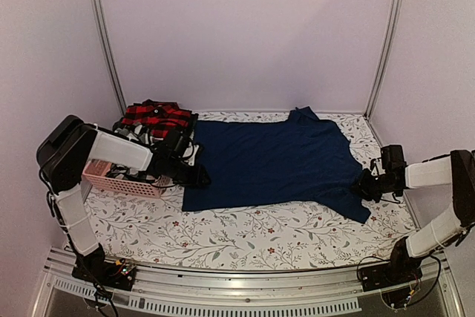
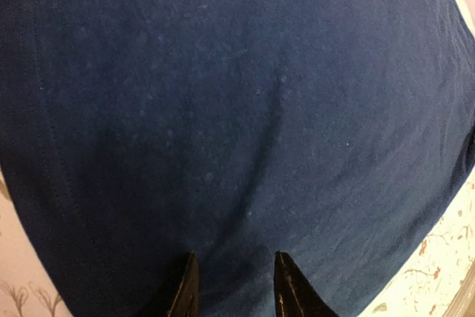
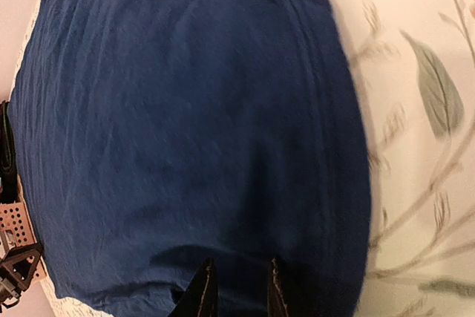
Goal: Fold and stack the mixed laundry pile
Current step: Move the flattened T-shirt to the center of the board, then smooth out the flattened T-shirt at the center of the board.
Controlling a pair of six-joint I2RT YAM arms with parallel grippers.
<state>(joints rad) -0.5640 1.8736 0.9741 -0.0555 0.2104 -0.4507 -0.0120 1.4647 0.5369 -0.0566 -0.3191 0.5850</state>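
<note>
A navy blue garment point(image 1: 271, 161) lies spread flat across the middle of the flowered table point(image 1: 245, 237). My left gripper point(image 1: 199, 177) rests low at its near-left edge. In the left wrist view, the left gripper point(image 2: 234, 276) has its fingers partly apart with smooth navy cloth point(image 2: 237, 109) lying between them. My right gripper point(image 1: 364, 185) sits at the garment's right side, by a sleeve. In the right wrist view, the right gripper point(image 3: 239, 283) shows a narrow gap over a small ruck of navy cloth point(image 3: 185, 124). A red-and-black plaid piece point(image 1: 156, 116) tops the other laundry at back left.
A pink slotted basket point(image 1: 119, 182) stands at the left under my left arm, with clothes heaped in and behind it. Metal frame posts point(image 1: 104, 35) rise at the back corners. Pale walls close in both sides. The table's front rail point(image 1: 245, 287) runs along the near edge.
</note>
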